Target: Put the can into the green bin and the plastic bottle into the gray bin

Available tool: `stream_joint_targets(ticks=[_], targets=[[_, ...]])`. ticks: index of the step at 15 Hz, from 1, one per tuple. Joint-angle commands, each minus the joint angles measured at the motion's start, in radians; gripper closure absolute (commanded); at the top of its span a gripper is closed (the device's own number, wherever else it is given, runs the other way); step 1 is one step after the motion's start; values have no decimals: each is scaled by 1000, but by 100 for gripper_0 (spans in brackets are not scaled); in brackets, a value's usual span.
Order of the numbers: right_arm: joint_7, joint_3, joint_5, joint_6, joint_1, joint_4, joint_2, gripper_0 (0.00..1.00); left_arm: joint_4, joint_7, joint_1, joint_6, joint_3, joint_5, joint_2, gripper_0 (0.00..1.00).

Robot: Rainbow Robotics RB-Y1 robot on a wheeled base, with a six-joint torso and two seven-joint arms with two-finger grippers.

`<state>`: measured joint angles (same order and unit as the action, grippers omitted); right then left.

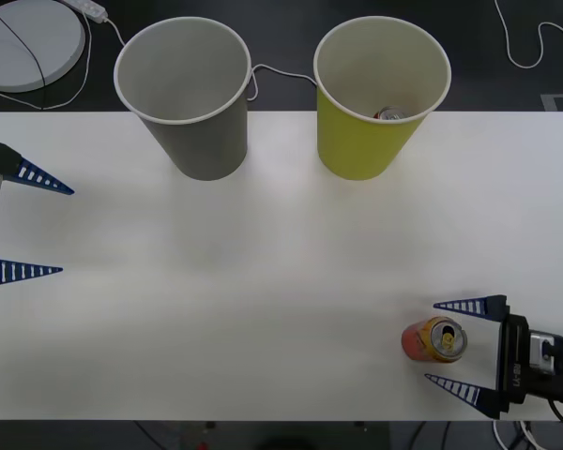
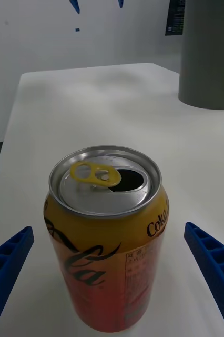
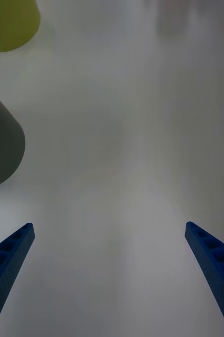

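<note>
**Right claw spread around the can**

The right claw (image 1: 458,345) lies low at the bench's (image 1: 281,244) near right corner, fingers wide, one on each side of the upright can (image 1: 433,340) without touching it. The can's side reads "Coke" in script. The left claw (image 1: 39,228) waits wide open at the left edge. At the far side, the green bin (image 1: 375,98) holds a silver-topped can (image 1: 390,114); the gray bin (image 1: 190,98) stands beside it.

I see the can (image 1: 433,340) at the tabletop's (image 1: 281,272) near right (upright), both bins behind: gray bin (image 1: 190,94) left of green bin (image 1: 375,94).
</note>
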<state>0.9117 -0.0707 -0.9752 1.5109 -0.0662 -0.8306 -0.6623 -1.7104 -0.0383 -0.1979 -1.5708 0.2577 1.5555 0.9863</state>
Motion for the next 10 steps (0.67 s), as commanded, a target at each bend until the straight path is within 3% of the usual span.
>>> stream_joint_targets(ticks=[1,8,9,10], targets=[[1,0,-14,-12,-7,-1,21,0,0,0,0,0,0,0,0,0],[7,0,-25,-14,-10,-1,44,0,0,0,0,0,0,0,0,0],[12,0,-26,-14,-10,-1,46,26,0,0,0,0,0,0,0,0],[12,0,-28,-14,-10,-1,46,97,0,0,0,0,0,0,0,0]])
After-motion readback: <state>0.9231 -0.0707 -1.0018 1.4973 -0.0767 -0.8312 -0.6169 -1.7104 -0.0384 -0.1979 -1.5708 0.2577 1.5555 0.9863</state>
